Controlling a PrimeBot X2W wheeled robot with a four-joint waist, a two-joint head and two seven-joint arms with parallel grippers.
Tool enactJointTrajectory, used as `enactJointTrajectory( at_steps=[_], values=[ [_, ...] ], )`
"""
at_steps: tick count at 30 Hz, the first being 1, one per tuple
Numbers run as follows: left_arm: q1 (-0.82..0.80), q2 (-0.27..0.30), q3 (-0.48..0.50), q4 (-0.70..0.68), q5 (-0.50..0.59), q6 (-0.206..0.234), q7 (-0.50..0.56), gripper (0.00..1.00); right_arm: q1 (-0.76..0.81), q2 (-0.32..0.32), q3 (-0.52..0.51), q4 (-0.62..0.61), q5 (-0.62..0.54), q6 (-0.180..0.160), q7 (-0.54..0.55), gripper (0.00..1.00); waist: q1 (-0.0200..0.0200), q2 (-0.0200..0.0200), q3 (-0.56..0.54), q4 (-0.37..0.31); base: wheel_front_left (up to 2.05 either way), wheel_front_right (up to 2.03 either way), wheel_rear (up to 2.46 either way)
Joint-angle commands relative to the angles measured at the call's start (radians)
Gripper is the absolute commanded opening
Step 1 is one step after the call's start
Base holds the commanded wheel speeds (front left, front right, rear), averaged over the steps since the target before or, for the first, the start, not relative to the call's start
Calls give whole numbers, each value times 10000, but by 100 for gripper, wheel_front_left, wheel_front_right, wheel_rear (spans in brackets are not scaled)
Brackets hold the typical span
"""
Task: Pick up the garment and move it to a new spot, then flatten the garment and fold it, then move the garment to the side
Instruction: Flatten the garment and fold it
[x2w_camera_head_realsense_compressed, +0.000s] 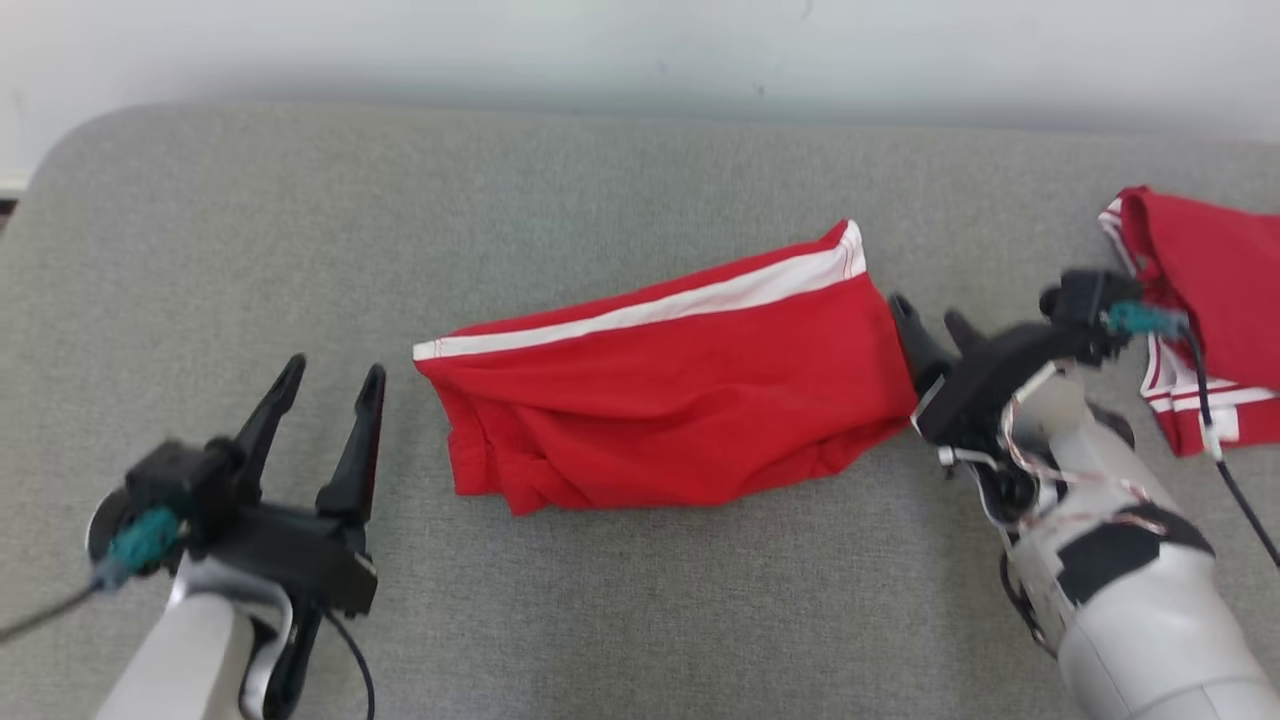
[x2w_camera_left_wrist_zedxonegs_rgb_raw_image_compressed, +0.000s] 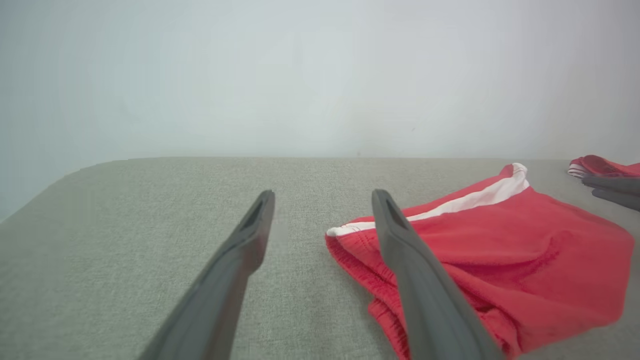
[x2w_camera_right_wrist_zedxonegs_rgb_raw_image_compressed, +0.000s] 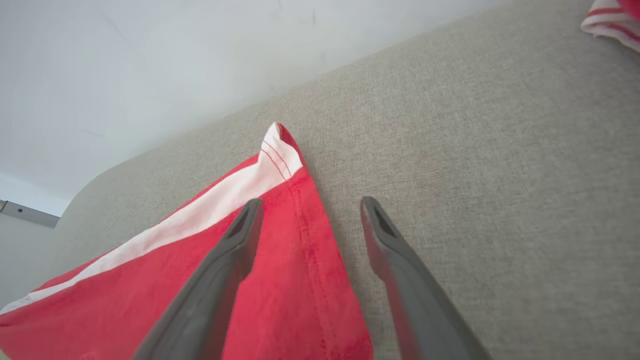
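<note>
You have the red fabric shorts with a white side stripe (x2w_camera_head_realsense_compressed: 660, 410) lying folded near the middle of the grey cloth-covered desk (x2w_camera_head_realsense_compressed: 620, 610). The stripe runs along the far edge and soft wrinkles gather along the near edge.

Your left pincer (x2w_camera_head_realsense_compressed: 336, 366) sits off the shorts' left end, clear of the cloth. Its two dark fingers are spread wide with nothing between them. In its wrist view the gathered end of the shorts lies just past the right-hand finger.

Your right pincer (x2w_camera_head_realsense_compressed: 925, 310) is at the shorts' right edge, also spread wide and empty. In its wrist view one finger hangs over the red cloth and the other over bare grey fabric, with the hem running up between them (whether a tip touches the cloth, you cannot tell).

A second red garment with white trim (x2w_camera_head_realsense_compressed: 1210, 290) lies crumpled at the desk's far right, behind that arm. A pale wall (x2w_camera_head_realsense_compressed: 640, 50) stands beyond the desk.
</note>
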Motion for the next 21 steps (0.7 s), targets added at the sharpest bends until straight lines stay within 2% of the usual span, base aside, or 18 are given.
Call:
enactJointTrajectory(
  at_steps=[1, 9, 15, 21],
  values=[
    [643, -262, 639, -407, 614, 77, -28, 100, 399, -135, 143, -82, 253, -19, -111, 100, 2, 0, -450, 74, 0, 0, 0],
    [3183, -1901, 3461, -2574, 2794, 95, -28, 100, 1740, -533, 734, -270, 953, -19, -666, 100, 2, 0, -1115, 227, 0, 0, 0],
    [4944, -2862, 4217, -3546, 4011, 35, -28, 100, 2378, -775, 1289, -341, 969, -19, -1184, 100, 2, 0, -1485, 374, 0, 0, 0],
    [5482, -3185, 4621, -3709, 4166, 3, -28, 100, 2228, -958, 1763, -89, 647, -19, -1513, 100, 2, 0, -1489, 629, 0, 0, 0]
  ],
)
